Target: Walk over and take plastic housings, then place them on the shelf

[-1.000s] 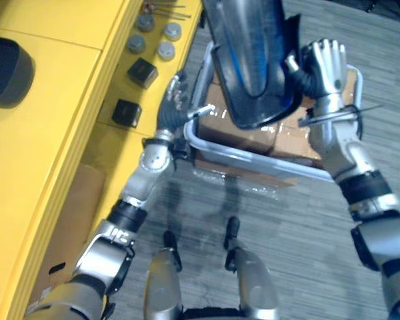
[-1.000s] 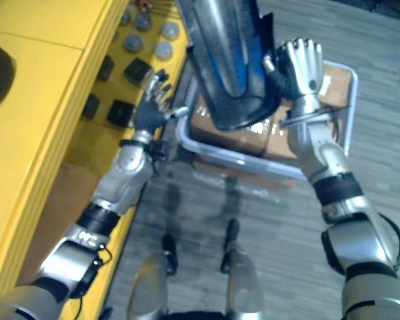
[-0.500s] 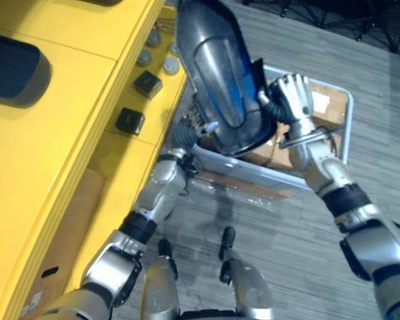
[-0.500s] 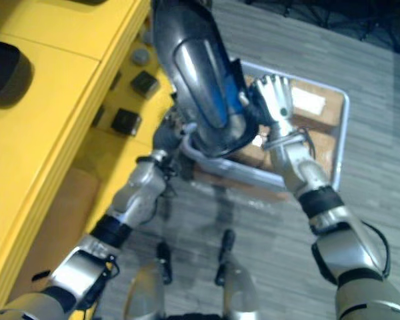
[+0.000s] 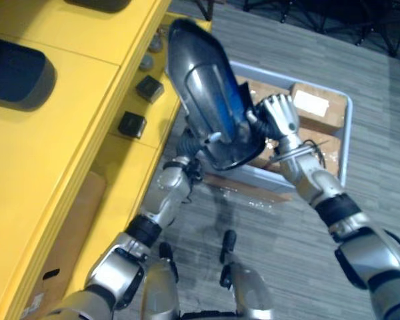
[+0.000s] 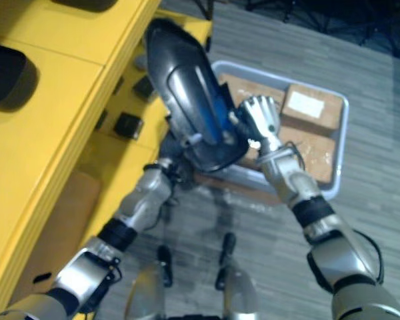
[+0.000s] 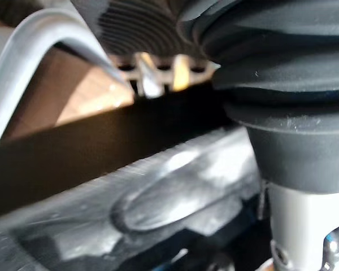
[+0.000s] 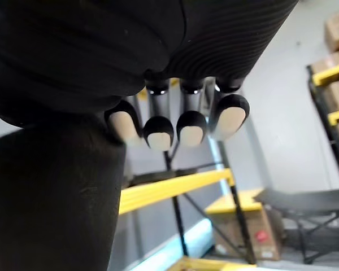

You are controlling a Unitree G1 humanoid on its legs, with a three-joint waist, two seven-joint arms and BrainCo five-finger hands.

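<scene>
A large glossy plastic housing (image 5: 210, 107), dark grey with a blue stripe, hangs tilted in the air between my two hands, its upper end over the edge of the yellow shelf (image 5: 67, 127). My right hand (image 5: 280, 119) grips its right edge with bent fingers (image 8: 183, 127), and the housing's dark wall (image 8: 45, 197) shows beside them. My left hand (image 5: 187, 143) sits under the housing's lower left side, mostly hidden by it. In the left wrist view its ribbed cover (image 7: 282, 84) lies close against the housing's underside (image 7: 158, 192).
Two small black boxes (image 5: 132, 124) and grey round parts (image 5: 147, 63) lie on the shelf's lower level. Another dark housing (image 5: 17, 73) rests on its top. A grey cart (image 5: 347, 127) with cardboard boxes (image 5: 313, 103) stands right of the shelf, and a cardboard box (image 5: 73, 227) sits under it.
The housing has swung left and lower, toward the yellow shelf, carried by both hands. My left hand has slipped under it. The head camera has also shifted.
</scene>
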